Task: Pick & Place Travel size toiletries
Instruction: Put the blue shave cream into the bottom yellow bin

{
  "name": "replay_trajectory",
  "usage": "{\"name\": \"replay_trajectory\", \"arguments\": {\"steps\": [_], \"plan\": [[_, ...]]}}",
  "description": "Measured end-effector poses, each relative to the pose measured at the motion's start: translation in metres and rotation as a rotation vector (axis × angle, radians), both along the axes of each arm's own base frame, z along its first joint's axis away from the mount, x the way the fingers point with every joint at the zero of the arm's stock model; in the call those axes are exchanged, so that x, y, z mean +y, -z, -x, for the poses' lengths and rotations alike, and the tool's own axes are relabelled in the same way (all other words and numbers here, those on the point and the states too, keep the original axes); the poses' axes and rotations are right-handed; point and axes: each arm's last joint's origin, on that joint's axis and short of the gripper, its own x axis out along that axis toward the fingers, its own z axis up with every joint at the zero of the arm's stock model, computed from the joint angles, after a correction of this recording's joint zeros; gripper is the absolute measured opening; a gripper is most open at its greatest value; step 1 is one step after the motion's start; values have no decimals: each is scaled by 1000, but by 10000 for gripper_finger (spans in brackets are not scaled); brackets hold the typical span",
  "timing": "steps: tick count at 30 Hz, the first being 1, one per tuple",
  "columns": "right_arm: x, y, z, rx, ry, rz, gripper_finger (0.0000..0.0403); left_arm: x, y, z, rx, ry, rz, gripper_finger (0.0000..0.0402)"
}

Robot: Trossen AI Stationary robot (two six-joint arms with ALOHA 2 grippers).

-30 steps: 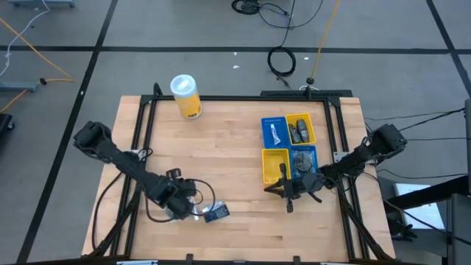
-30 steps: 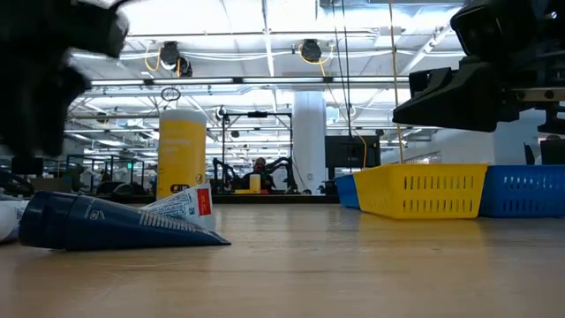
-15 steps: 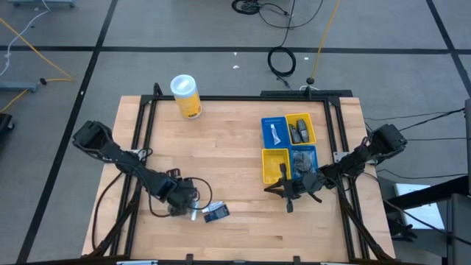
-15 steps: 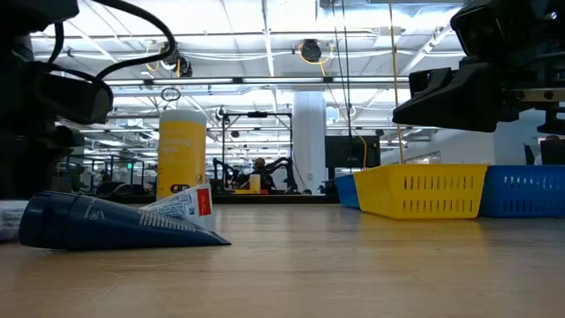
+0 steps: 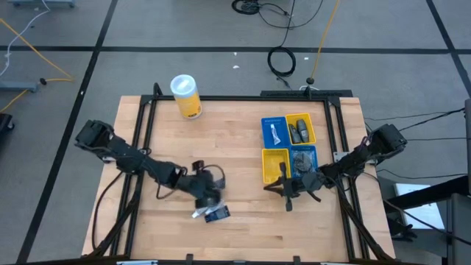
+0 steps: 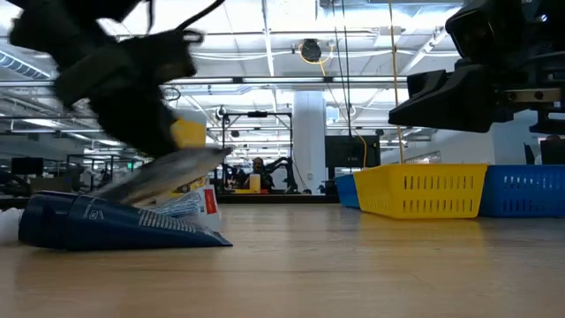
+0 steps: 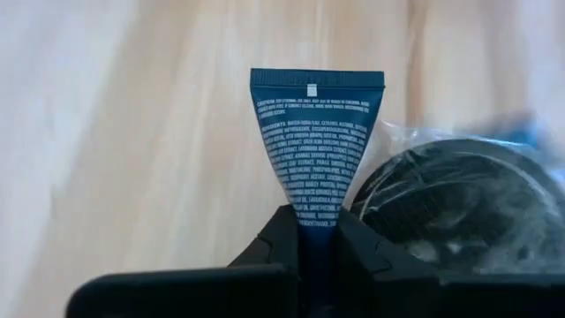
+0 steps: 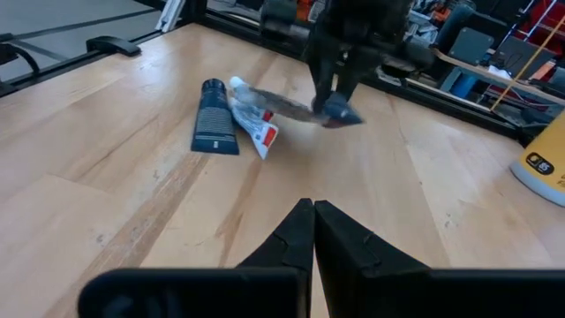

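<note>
Left gripper (image 5: 207, 193): hovering over the middle of the table (image 5: 235, 140); what its fingers are pinching cannot be told for sure.
Grey pouch (image 8: 282, 107): hanging flat under those fingers, clear of the wood, probably lifted for carrying.
Dark blue tube (image 8: 212, 129): lying on the table just below, touching a white tube (image 8: 256, 126).
Tray (image 5: 288, 147): sitting well apart, some toiletries already inside, likely the drop spot.
Right gripper (image 8: 313, 212): waiting beside the tray, fingers pressed together, holding nothing.
</note>
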Motion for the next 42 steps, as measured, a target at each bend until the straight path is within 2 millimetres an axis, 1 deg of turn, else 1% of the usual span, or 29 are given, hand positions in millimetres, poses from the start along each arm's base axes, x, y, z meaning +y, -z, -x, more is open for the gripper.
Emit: {"name": "replay_trajectory", "arguments": {"steps": [2, 4, 6, 8, 11, 14, 17, 19, 21, 23, 27, 29, 34, 37, 42], "plan": [[-1, 0, 0, 0, 5, 0, 8, 6, -8, -12, -107, 30, 11, 24], [-2, -1, -2, -2, 10, 1, 20, 12, -16, -21, -198, 73, 40, 27], [-2, -3, -4, -13, 12, 10, 41, 19, -22, -28, -267, 109, 64, 33], [-1, -7, -8, -29, 8, 29, 70, 26, -26, -33, -313, 126, 84, 37], [2, -13, -16, -33, 15, 92, 120, 34, -28, -36, -331, 144, 107, 39], [4, -21, -28, -20, 60, 203, 163, 39, -28, -37, -327, 154, 129, 40], [1, -26, -39, 13, 56, 309, 191, 40, -28, -37, -324, 180, 155, 41], [-2, -33, -47, 10, 62, 363, 199, 40, -28, -37, -321, 199, 172, 41], [-6, -39, -54, -1, 36, 438, 200, 39, -28, -37, -319, 212, 185, 41], [-9, -43, -59, -17, -28, 500, 197, 38, -26, -38, -317, 208, 198, 41], [-14, -52, -72, -66, -113, 538, 183, 38, -18, -42, -307, 195, 211, 42], [-16, -49, -76, -47, -145, 554, 174, 37, -13, -44, -305, 197, 208, 42], [-18, -29, -86, 33, -224, 622, 151, 36, -6, -50, -332, 200, 211, 42], [-18, -21, -91, 18, -220, 649, 136, 36, -4, -50, -325, 198, 211, 42], [-18, -19, -96, -49, -194, 644, 100, 36, -6, -51, -343, 201, 212, 42]]}}
